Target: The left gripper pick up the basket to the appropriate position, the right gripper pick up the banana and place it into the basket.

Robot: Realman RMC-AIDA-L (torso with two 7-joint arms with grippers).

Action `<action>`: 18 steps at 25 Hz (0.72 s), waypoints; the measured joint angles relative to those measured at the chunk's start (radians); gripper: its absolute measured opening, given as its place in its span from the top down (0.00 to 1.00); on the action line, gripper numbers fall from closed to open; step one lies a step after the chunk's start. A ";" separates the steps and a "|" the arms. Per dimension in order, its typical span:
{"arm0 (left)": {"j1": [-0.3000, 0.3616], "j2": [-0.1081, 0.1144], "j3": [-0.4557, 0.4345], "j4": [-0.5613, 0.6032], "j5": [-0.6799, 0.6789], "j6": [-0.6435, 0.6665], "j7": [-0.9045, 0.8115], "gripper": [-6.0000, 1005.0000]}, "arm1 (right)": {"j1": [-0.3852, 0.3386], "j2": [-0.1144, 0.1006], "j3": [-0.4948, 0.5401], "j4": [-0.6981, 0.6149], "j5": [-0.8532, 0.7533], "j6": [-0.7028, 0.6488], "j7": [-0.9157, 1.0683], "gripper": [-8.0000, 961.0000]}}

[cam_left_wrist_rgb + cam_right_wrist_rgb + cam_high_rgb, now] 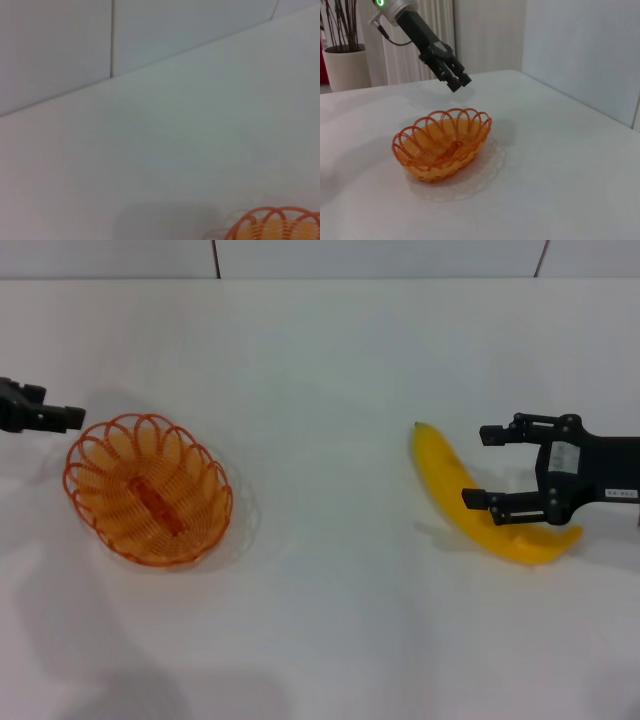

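Observation:
The orange wire basket (150,490) sits empty on the white table at the left. It also shows in the right wrist view (442,145), and its rim shows in the left wrist view (275,225). My left gripper (62,416) hovers just beyond the basket's far-left rim, apart from it, and shows above the basket in the right wrist view (454,77). The yellow banana (445,470) lies on the table at the right. My right gripper (485,468) is open over the banana's middle, with one finger (490,502) across it and the other beyond it.
The white table (320,360) runs back to a tiled wall (380,255). In the right wrist view a potted plant (345,65) and a curtain stand beyond the table's left side. Bare table lies between the basket and the banana.

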 joint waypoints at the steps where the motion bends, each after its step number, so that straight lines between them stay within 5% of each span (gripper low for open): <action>1: -0.004 -0.003 0.000 -0.006 0.007 -0.007 0.000 0.28 | 0.000 0.000 0.000 0.000 -0.002 0.000 0.000 0.11; 18: -0.066 -0.062 0.017 -0.034 0.174 -0.091 0.025 0.27 | 0.002 0.004 -0.020 0.004 -0.006 0.000 0.002 0.11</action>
